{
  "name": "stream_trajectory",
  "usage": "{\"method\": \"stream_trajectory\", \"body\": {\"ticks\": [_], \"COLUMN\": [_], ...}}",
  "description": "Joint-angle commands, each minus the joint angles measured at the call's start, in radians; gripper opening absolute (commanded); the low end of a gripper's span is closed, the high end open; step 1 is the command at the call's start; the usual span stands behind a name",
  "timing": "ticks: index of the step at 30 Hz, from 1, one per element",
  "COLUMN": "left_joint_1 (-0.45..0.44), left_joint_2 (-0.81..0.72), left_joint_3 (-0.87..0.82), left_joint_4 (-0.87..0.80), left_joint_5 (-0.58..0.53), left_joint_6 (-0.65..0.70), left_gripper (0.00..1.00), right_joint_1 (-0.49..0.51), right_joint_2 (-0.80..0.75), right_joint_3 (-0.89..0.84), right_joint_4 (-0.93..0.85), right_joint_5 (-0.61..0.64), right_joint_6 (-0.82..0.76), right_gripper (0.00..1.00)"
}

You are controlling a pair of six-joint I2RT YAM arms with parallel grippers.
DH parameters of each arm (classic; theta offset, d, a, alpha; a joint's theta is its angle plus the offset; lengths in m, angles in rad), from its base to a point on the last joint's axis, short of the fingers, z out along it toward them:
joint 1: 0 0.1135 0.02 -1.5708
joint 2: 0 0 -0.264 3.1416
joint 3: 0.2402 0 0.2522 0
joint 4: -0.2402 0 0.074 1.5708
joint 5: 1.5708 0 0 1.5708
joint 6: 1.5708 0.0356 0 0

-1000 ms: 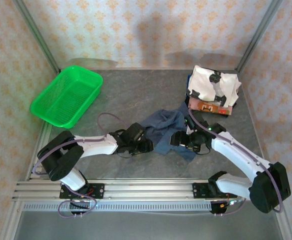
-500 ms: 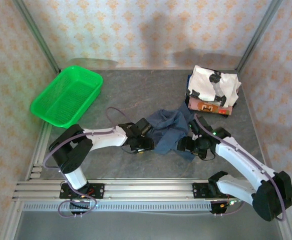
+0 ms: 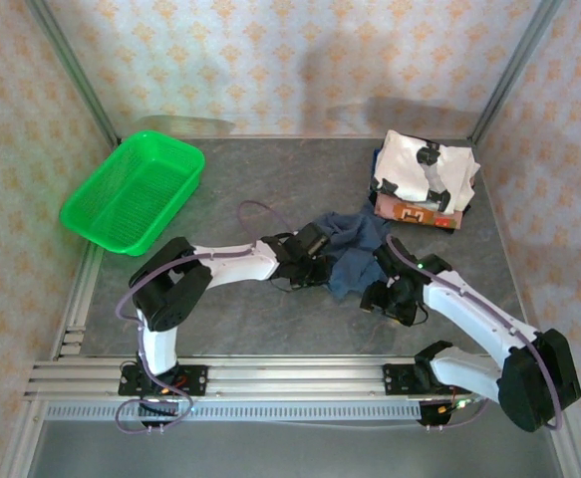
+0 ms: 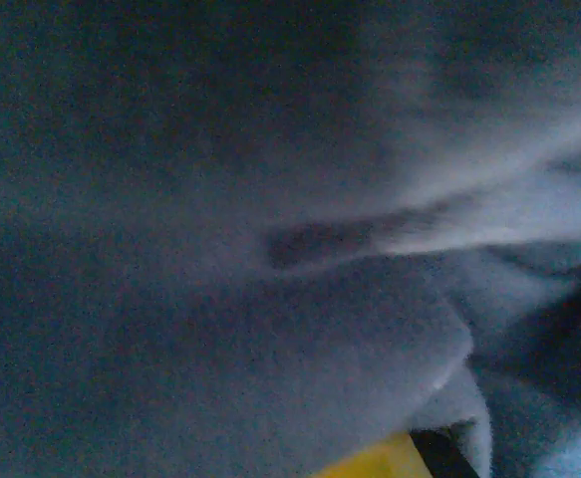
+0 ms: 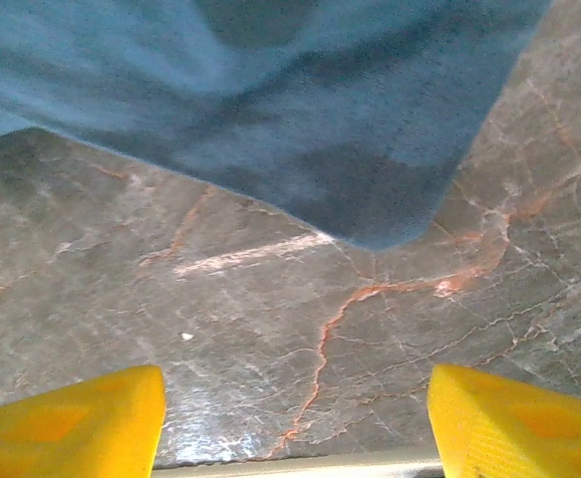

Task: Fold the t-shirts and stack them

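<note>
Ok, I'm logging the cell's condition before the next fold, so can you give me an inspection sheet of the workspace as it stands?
Surface: grey veined table, bare under the right gripper.
Job's things: slate-blue shirt crumpled mid-table; white shirt with black patches folded on top of the brown/orange printed shirt, far right.
Clutter: green basket, far left.
Grippers: left gripper buried in the slate-blue shirt, jaws hidden by cloth; right gripper open over the table, just short of that shirt's corner.
Cables: purple cables loop loosely along both arms.
Surroundings: patterned walls, metal frame posts.
</note>
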Motion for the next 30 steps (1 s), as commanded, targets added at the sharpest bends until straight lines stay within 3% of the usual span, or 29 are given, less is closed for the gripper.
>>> {"method": "stream_trajectory", "body": {"ticks": [1,8,15,21,30], "left_joint_1": [0.002,0.018,0.031,0.049,0.063], "left_joint_2": [-0.099,-0.211,-0.259,-0.294,-0.324], "left_joint_3": [-0.006,-0.036,-0.060,-0.073,-0.056], "left_joint_4": [-0.034,-0.094,-0.124,-0.128,-0.154], "left_joint_5": [-0.049,-0.043,-0.015,0.004,0.012], "left_joint_6": [0.022,0.041,0.052,0.041,0.053], "left_gripper": [0.00,0.00,0.00,0.00,0.00], "right_joint_1": [-0.005,-0.005,-0.060,-0.106,-0.109], "right_joint_2": [0.026,0.115,0.111,0.159,0.194], "right_joint_3": [-0.031,-0.030,-0.038,-0.073,-0.075], "right_joint_4": [0.036,0.154,0.235,0.306,0.302], "right_joint_5": [0.024,0.133,0.145,0.091,0.114], "right_joint_6": [0.032,0.093,0.100,0.092,0.097], "right_gripper": [0.69,0.66,0.61,0.46,0.19]}}
